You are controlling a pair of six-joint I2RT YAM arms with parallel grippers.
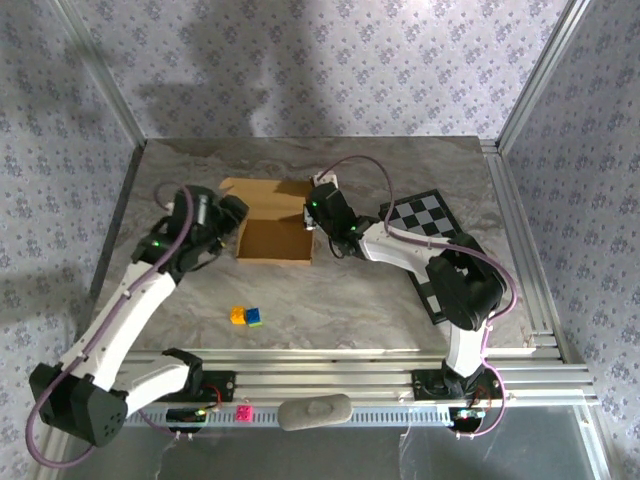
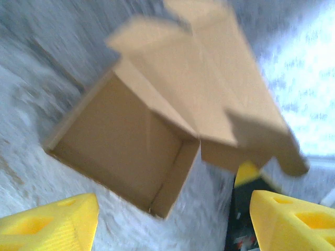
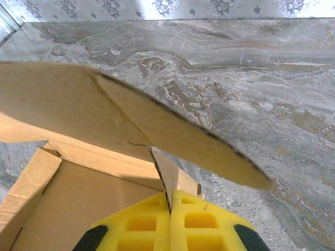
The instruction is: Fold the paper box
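**Paper box sitting open mid-table, one gripper pinching its wall**

The paper box [image 1: 273, 240] is lying in the middle of the marble-patterned table [image 1: 400, 165], a little left of centre in the overhead view. Its shallow tray is facing straight up, with the longer side running left to right across the frame. Its lid flap [image 1: 262, 192] is hanging off the tray's far edge and pointing toward the top of the frame. In the right wrist view the lid flap is tilting half-raised over the tray rather than lying flat.

The right gripper [image 1: 313, 212] is reaching in at the box's upper right corner. In its own camera the two yellow pads [image 3: 201, 222] are pressing together with a thin upright cardboard wall of the box nipped between them.

The left gripper [image 1: 226, 214] is hovering just beside the box's left side. In its wrist view, which is blurring, the yellow fingers [image 2: 49, 222] are standing wide apart at the bottom corners of the frame, gripping nothing, and the box's near corner is showing between and beyond them.

One black-and-white checkerboard [image 1: 425, 214] is lying to the right of the box, partly under the right arm. Two small blocks are sitting touching each other below the box, well apart from it: a yellow block [image 1: 238, 315] and a blue-and-green block [image 1: 254, 317]. Down on the rail at the bottom of the frame, one small pink piece [image 1: 243, 413] and one grey oval pad [image 1: 315, 410] are resting. Nothing is lying between the grippers and the box.
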